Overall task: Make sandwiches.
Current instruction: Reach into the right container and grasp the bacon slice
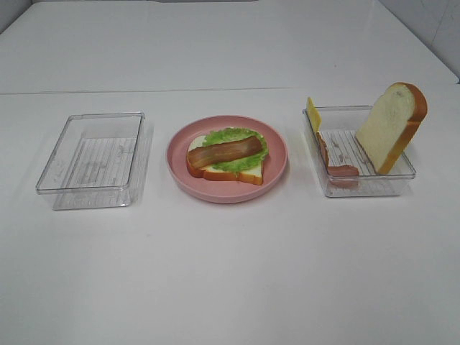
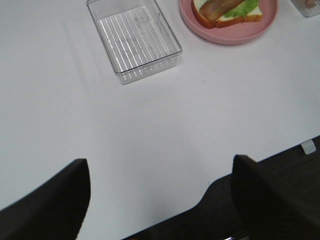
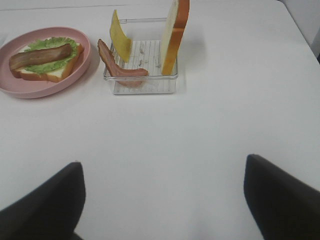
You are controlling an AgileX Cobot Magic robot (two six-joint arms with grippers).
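Hovering over the near edge of the counter (image 1: pixel 230 284), the left hand (image 2: pixel 160 172) is spreading its two dark fingers wide with nothing between them. The right hand (image 3: pixel 165 167) is doing the same, wide open and carrying nothing. Neither is showing in the high view.

Moving up to the centre of the frame, the half-built sandwich (image 1: pixel 226 159) is sitting on the round pink plate (image 1: pixel 178 172). A bottom bread slice (image 1: pixel 248 175) is carrying green lettuce (image 1: pixel 251 159), with a brown bacon strip (image 1: pixel 224 152) lying across the top. Left of centre, the left tray (image 1: pixel 86 190) is showing only its ribbed floor.

Right of centre, the right tray (image 1: pixel 363 188) is holding the remaining pieces. A pinkish ham slice (image 1: pixel 343 171) is slumping along its left side and a yellow cheese square (image 1: pixel 313 115) is standing at its far-left corner. A second bread slice (image 1: pixel 388 126) is leaning upright at the right end.

The stack is looking about halfway built, I'd say, with ham, cheese and the top slice not yet on. The next move, by my reckoning, is falling to the right hand. It would be reaching into that tray, closing on the upright bread slice by a thin edge, and laying it on the bacon without nudging the layers.
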